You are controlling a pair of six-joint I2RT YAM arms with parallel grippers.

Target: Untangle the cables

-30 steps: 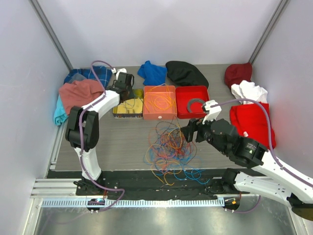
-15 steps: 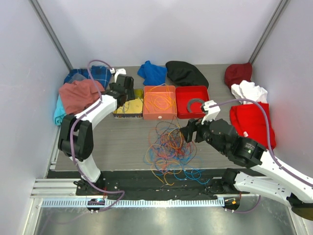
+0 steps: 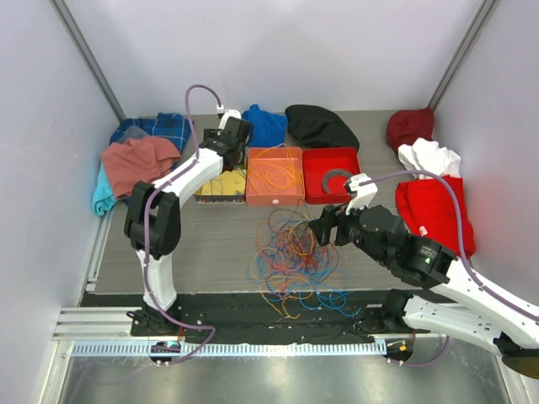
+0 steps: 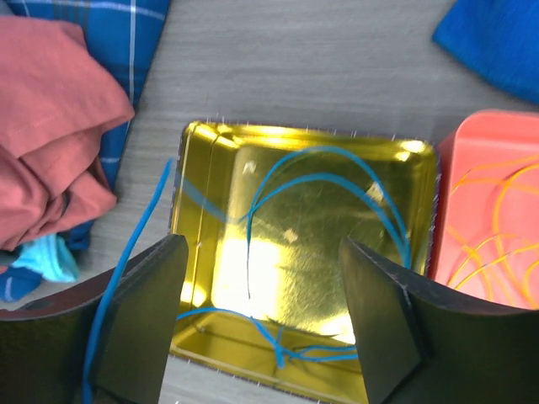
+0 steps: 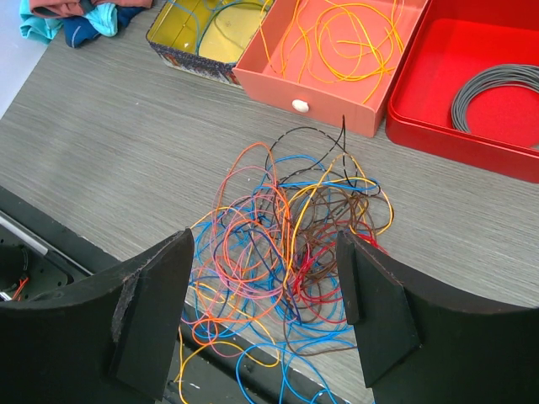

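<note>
The cables (image 3: 290, 257) lie as a loose tangle of orange, blue, yellow, red and brown strands near the table's front edge, some spilling over it. My right gripper (image 3: 324, 225) hovers open high above their right side; in the right wrist view the cables (image 5: 286, 244) show between the spread fingers of that gripper (image 5: 265, 311), untouched. My left gripper (image 3: 234, 139) is open above the gold tin (image 4: 210, 143). A blue cable (image 4: 337, 181) loops inside it, one end trailing over its left rim. Nothing sits between the left gripper (image 4: 261, 320) fingers.
An orange box (image 3: 274, 198) holds orange cables (image 5: 337, 34). A red box (image 3: 313, 195) holds a grey coil (image 5: 493, 88). Clothes ring the back and sides: pink cloth (image 3: 139, 160), blue cloth (image 3: 263, 124), black cloth (image 3: 320, 126), white cloth (image 3: 429, 156), red cloth (image 3: 434, 210).
My left gripper has risen a little and turned, staying over the gold tin. The right arm and the tangle have stayed put.
</note>
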